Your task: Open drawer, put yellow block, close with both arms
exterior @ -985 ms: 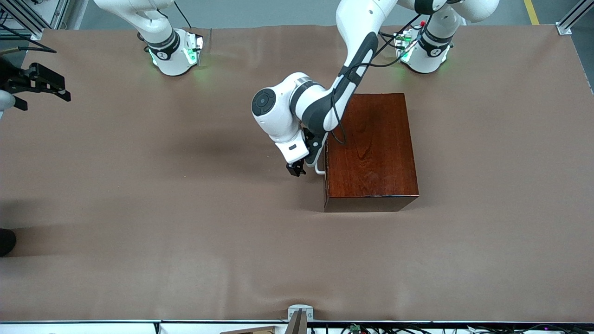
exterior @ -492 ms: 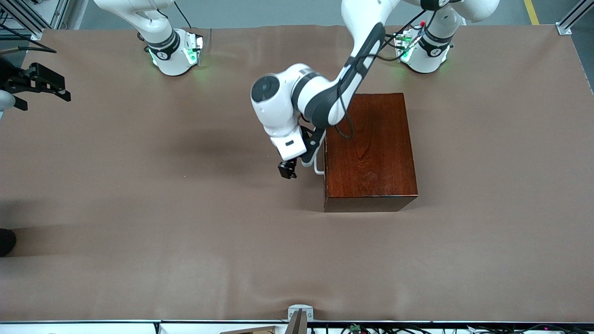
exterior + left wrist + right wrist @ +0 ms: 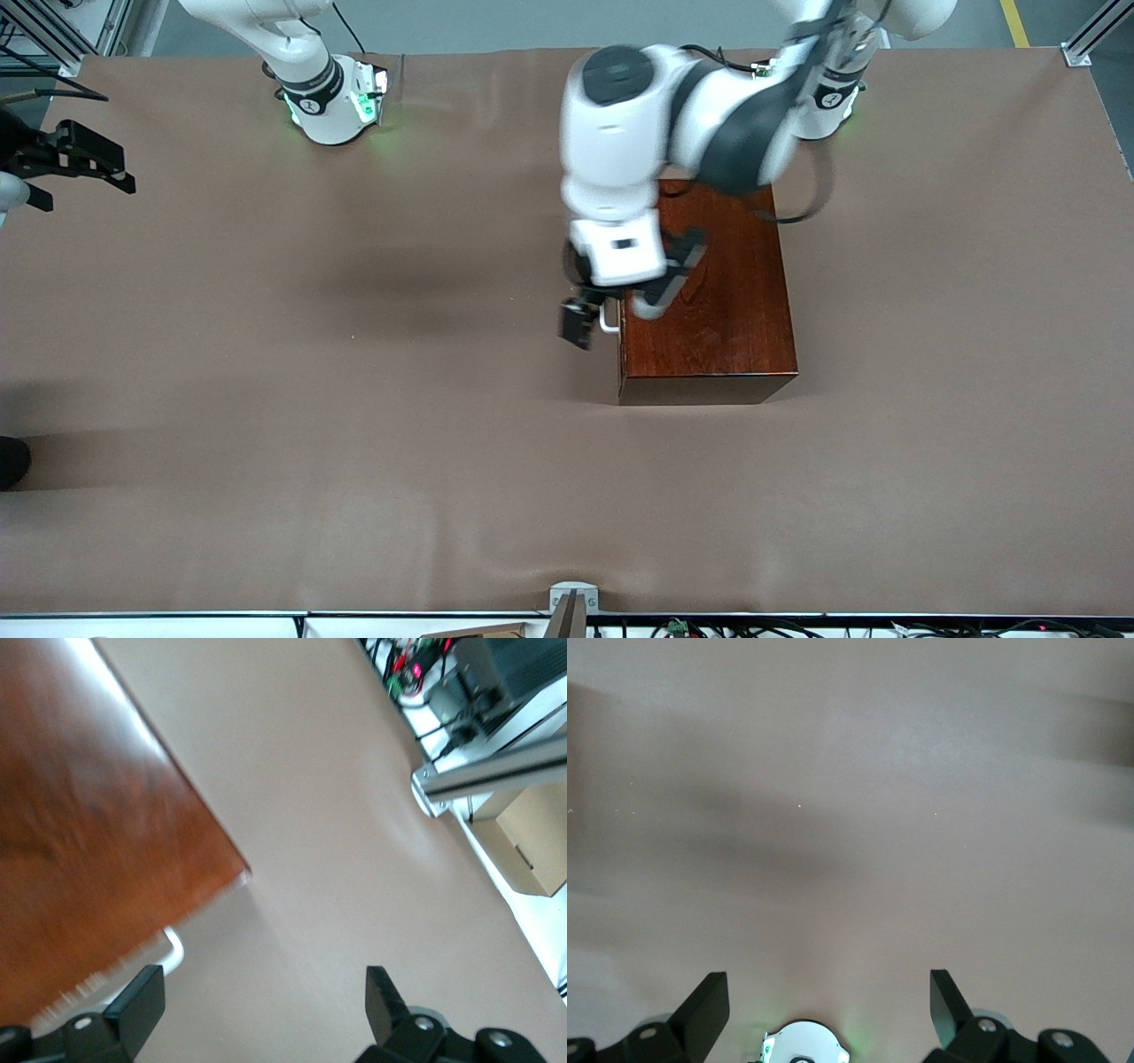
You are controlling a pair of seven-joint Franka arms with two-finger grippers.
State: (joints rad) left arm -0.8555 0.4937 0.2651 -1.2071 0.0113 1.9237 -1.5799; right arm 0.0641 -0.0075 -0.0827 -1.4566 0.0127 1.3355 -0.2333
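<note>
Nearest the front camera, the brown counter [image 3: 354, 496] lies bare up to the dark mahogany box [image 3: 718, 328], which sits toward the left arm's end of the middle. On the box face that looks toward the right arm's end, the drawer [image 3: 622, 341] appears pushed in flush, and only one end of its white handle [image 3: 608, 321] shows, just beside the box edge. Over that handle hangs the left gripper [image 3: 611, 312], its fingers [image 3: 383, 992] spread wide with nothing between them; in the left wrist view one finger sits close by the handle [image 3: 174, 948] and the other is over bare counter, and the gripper is rising away from the drawer, not closed on the bar. Above it, the left arm [image 3: 673, 133] bends over the box top from its green-lit base. At the right arm's end of the counter, the right gripper [image 3: 80, 164] waits over the edge, fingers [image 3: 704, 1005] wide apart and empty. No yellow block shows in any view.
</note>
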